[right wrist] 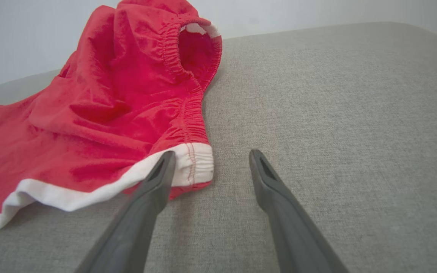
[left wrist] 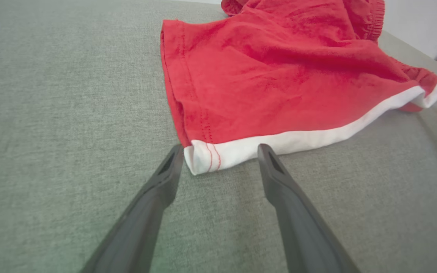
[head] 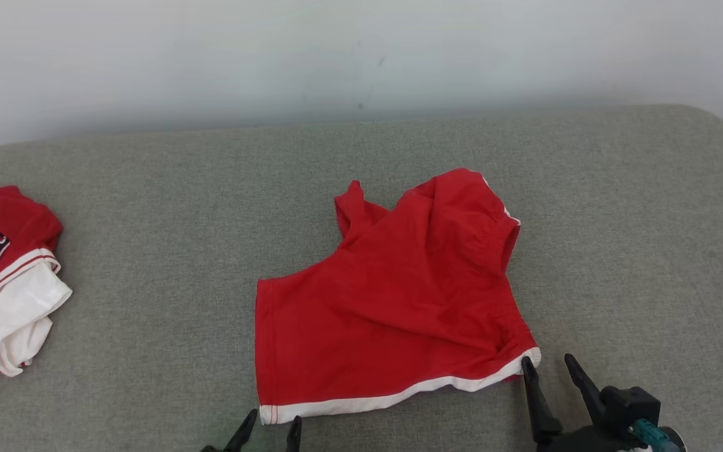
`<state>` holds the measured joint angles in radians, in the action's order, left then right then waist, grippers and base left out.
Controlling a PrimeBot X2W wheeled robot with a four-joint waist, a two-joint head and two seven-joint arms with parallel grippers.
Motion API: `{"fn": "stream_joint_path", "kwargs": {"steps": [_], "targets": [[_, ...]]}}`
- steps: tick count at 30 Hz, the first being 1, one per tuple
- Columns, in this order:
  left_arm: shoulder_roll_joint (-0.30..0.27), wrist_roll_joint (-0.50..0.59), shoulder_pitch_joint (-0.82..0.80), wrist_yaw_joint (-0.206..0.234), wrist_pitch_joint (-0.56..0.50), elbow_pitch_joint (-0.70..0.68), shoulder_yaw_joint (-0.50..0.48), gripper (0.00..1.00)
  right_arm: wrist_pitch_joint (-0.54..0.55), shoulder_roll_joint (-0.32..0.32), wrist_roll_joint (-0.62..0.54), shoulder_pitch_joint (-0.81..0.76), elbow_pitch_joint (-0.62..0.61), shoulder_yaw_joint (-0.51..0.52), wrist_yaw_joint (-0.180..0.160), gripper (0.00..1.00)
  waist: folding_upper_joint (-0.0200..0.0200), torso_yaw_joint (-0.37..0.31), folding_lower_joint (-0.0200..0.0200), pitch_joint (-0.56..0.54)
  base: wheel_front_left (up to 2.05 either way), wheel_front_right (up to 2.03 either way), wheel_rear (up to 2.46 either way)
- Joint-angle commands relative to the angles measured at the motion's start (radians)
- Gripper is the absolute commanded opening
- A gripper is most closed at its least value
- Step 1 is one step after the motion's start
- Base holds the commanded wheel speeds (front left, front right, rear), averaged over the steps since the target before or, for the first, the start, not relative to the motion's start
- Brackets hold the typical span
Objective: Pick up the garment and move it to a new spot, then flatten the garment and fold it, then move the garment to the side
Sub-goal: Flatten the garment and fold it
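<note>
Both hands are open, gripping nothing: left hand (head: 275, 415) at the red shorts' (head: 393, 301) near left hem corner, right hand (head: 548, 359) at the right corner. Shorts lie rumpled mid-way across the grey cushion (head: 148, 251); flattening, folding and setting aside look not yet done.

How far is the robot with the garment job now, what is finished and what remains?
Looks done: the red shorts lie partly spread on the grey cushion; whether they were already moved, I cannot tell. In hand: the left claw and right claw, both open, sit at the two near corners of the white hem, gripping nothing. Left: smoothing the bunched waistband, folding, moving aside.
</note>
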<state>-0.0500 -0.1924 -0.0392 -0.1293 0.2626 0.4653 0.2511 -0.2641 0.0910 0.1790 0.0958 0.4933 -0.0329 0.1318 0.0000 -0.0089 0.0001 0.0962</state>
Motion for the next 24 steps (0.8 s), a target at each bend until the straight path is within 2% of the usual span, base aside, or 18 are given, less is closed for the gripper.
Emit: {"fn": "stream_joint_path", "kwargs": {"steps": [1,10,11,12,13,24], "targets": [[-0.001,-0.014,-0.023,0.0,0.003,0.015,0.003,1.0,0.0,0.007,0.01,0.021,0.009,-0.009,-0.002,1.0,0.0,-0.009,-0.0001,0.013,0.0,0.0,0.0],[0.0,-0.063,-0.072,-0.001,0.003,0.104,0.027,1.0,0.0,0.02,0.05,0.086,0.127,-0.079,-0.002,1.0,0.0,-0.011,-0.0001,0.017,0.0,0.0,0.0],[0.0,-0.075,-0.076,-0.001,0.003,0.118,0.033,0.84,0.0,0.024,0.057,0.095,0.138,-0.093,-0.002,0.7,0.0,-0.011,-0.0001,0.016,0.0,0.0,0.0],[0.0,-0.083,-0.083,-0.001,0.003,0.127,0.039,0.29,0.0,0.027,0.062,0.104,0.15,-0.11,-0.002,0.3,0.0,-0.01,-0.0001,0.015,0.0,0.0,0.0],[-0.001,-0.086,-0.089,-0.001,0.003,0.133,0.045,0.0,0.0,0.03,0.069,0.11,0.153,-0.122,-0.002,0.0,0.0,-0.008,-0.0001,0.014,0.0,0.0,0.0],[-0.001,-0.124,-0.052,0.0,0.003,0.106,0.03,0.0,0.0,0.059,0.091,0.037,0.086,-0.126,-0.002,0.0,0.0,0.017,-0.0001,-0.015,0.0,0.0,0.0]]}}
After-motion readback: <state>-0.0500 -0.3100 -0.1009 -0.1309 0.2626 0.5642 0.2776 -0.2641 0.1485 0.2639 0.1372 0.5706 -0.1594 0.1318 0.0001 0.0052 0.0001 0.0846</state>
